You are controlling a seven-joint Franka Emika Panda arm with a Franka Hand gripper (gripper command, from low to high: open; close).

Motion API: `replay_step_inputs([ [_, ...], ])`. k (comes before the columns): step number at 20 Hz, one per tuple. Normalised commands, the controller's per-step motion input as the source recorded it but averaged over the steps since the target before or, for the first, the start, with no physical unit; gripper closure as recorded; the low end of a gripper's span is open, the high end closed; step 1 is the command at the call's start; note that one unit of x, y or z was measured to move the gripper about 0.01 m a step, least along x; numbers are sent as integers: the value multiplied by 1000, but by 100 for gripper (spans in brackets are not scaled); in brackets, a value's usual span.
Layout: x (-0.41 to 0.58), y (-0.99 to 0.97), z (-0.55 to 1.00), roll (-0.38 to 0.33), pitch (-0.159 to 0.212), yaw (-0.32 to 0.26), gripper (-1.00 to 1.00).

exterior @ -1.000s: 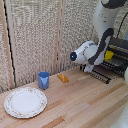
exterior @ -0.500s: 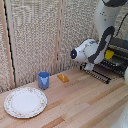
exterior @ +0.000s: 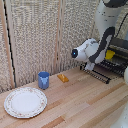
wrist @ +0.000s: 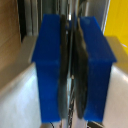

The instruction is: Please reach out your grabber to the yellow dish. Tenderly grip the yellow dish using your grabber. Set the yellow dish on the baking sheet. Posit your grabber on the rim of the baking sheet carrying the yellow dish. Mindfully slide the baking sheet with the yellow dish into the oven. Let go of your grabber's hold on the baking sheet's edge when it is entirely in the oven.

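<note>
My gripper [exterior: 92, 67] hangs from the white arm at the exterior view's right, at the near rim of the baking sheet [exterior: 103, 74]. The dark slatted sheet sticks out of the oven [exterior: 121, 46] over its lowered door. The yellow dish [exterior: 110, 54] sits on the sheet, just behind the gripper. In the wrist view the gripper [wrist: 73, 70] has its blue pads [wrist: 50, 65] pressed onto a thin dark bar, the sheet's rim [wrist: 74, 107]. A patch of the yellow dish [wrist: 118, 20] shows beyond them.
A blue cup [exterior: 44, 80] and a small orange block [exterior: 62, 77] stand on the wooden table by the back screen. A large white patterned plate [exterior: 25, 102] lies at the front of the exterior view's left.
The arm, the sheet and the yellow dish have barely moved. The gripper stays shut on the rim.
</note>
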Motion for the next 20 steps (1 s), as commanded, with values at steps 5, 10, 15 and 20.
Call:
replay_step_inputs([
  [5, -71, -341, 993, 34, 42, -2, 100],
  [10, -5, -685, 618, 30, 17, 6, 100],
  [15, 0, -1000, 525, 33, 0, 18, 100],
  [20, 19, -982, 559, 48, 0, 43, 100],
])
